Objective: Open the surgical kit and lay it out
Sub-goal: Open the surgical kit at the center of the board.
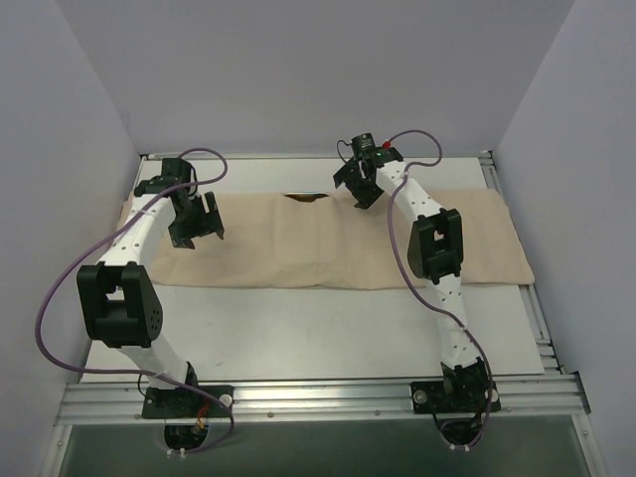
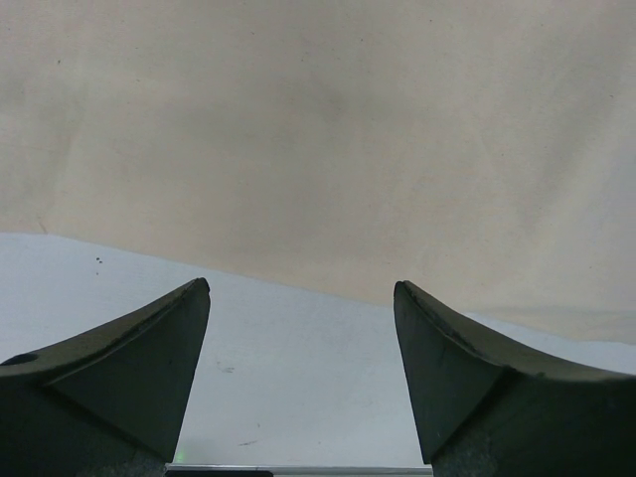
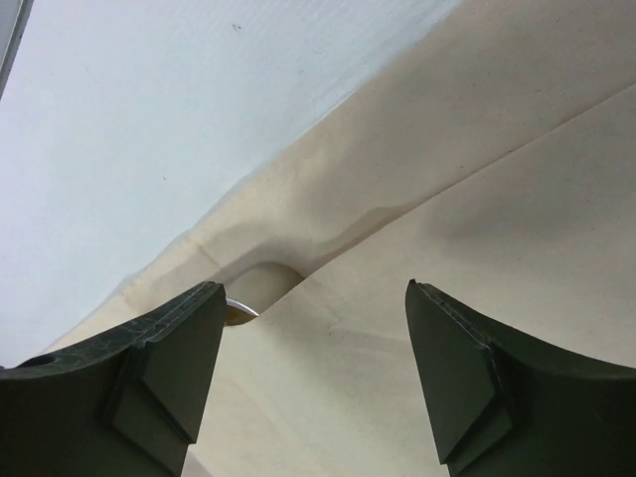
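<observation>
The left arm point(image 1: 129, 248) is folded at its elbow on the near-left side of the beige cloth wrap point(image 1: 298, 243) and reaches out over the wrap's left end; the left gripper point(image 1: 199, 224) hangs above the middle of the wrap's left part, tilted downward, touching nothing; its fingers point(image 2: 149, 368) stand well apart, with the cloth's hem and a strip of bare worktop point(image 1: 298, 328) lying between and below them.

The right arm point(image 1: 437, 248) stretches almost straight across the wrap, from its near side to its far edge; the right gripper point(image 1: 363, 189) is poised over that far edge near the wrap's middle, pointing down; its fingers point(image 3: 169, 358) are likewise spread wide and hold nothing.

The wrap lies flat as a long folded strip; a diagonal overlapping flap runs between the right fingers; just left of them, at the wrap's far edge, the folds lift into a small pocket point(image 3: 253, 283); a pale glint point(image 3: 238, 313) shows inside, possibly metal, though it is too small to name.
</observation>
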You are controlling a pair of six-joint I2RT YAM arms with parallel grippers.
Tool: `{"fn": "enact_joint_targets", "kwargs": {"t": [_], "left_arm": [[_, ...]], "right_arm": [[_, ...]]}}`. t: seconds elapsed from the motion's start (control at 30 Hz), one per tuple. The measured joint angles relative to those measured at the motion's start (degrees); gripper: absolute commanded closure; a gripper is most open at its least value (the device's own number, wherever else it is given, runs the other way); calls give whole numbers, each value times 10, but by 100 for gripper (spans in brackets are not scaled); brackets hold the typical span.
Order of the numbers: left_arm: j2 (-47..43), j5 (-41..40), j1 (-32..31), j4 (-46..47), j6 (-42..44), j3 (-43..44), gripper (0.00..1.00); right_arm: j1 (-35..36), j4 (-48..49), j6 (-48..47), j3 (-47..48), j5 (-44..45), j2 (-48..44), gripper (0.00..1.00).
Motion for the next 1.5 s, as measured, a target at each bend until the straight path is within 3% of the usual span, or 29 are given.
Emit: {"fn": "enact_joint_targets", "kwargs": {"t": [0.4,1.2,1.37,1.5], "left_arm": [[0,5,0,1,0,0,16],[0,6,0,1,-11,-1,17],[0,6,0,1,-11,-4,17],[0,5,0,1,-11,-4,16]], "right_arm": [[-3,4,-3,12,2,39,27],[-5,10,-36,0,-10,46,90],[-8,17,-39,-5,-19,46,100],[-10,23,-45,-12,-21,42,100]]}}
